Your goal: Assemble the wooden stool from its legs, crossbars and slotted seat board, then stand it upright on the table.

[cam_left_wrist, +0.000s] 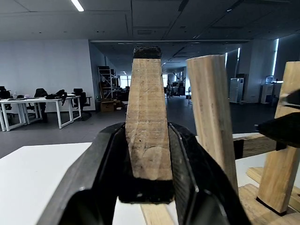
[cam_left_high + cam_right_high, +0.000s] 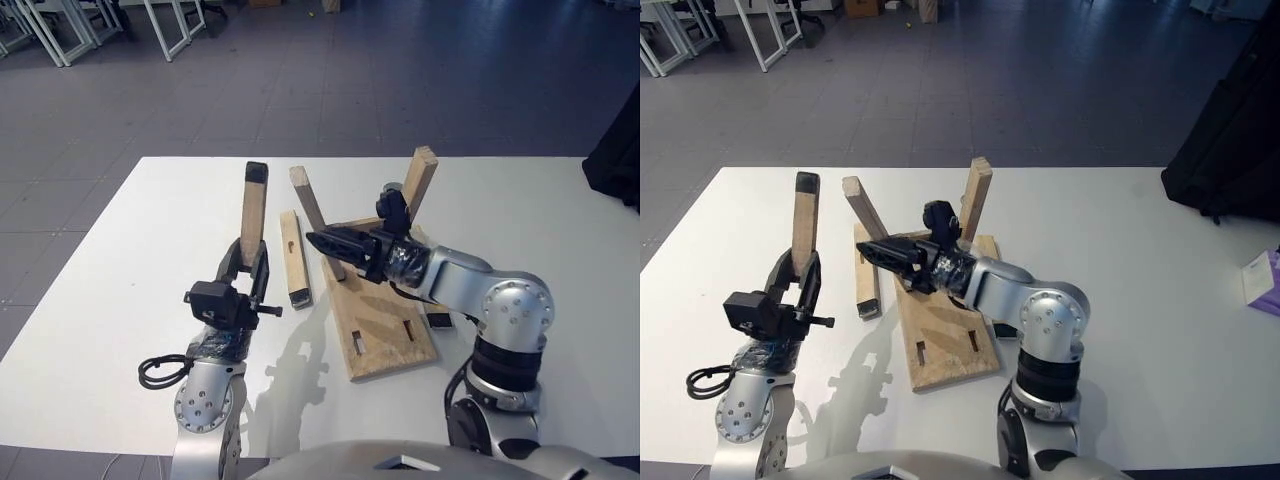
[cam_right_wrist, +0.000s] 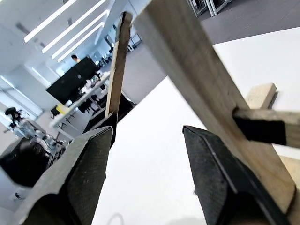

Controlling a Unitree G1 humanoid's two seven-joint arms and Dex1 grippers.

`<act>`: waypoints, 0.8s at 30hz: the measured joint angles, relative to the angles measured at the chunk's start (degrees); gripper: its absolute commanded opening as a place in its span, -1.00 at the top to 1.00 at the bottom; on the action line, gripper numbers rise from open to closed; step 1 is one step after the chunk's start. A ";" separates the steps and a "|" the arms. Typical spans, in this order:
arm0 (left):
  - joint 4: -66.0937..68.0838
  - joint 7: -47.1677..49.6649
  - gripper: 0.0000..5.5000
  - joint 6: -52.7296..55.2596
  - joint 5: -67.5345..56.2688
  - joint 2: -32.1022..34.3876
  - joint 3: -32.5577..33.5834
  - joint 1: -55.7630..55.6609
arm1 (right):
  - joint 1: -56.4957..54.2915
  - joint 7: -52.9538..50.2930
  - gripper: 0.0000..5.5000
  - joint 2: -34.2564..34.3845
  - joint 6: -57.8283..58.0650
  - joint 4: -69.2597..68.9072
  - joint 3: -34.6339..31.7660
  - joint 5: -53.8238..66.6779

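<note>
White table (image 2: 100,300) in an open office hall carries the seat board (image 2: 385,345), lying flat in the head views, with the left standing leg (image 2: 305,200) and right standing leg (image 2: 420,180) tilted at its far end, a leg (image 2: 292,258) flat just left of it, and the left gripper (image 2: 245,265) further left. The left wrist view shows the left gripper (image 1: 147,129) pinching the upright capped crossbar (image 1: 146,93) on both sides. The right wrist view shows the right gripper (image 3: 147,140) over the board's far left corner, its fingers (image 3: 91,164) partly open, the left standing leg (image 3: 197,70) crossing one; contact cannot be determined.
</note>
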 measured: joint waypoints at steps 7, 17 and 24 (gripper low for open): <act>-0.26 -4.00 0.52 0.31 -0.05 3.33 -2.20 -4.82 | -6.93 -3.60 -0.01 0.87 -0.70 7.63 -4.35 7.08; 0.62 -7.56 0.52 0.75 -0.75 3.97 -7.57 -5.56 | -15.96 -8.82 0.27 -0.18 -8.25 14.50 -6.60 20.33; 0.58 -7.31 0.52 2.80 -0.75 4.16 -7.38 -5.85 | -16.12 -10.84 0.70 -1.19 -10.20 14.77 -2.15 21.66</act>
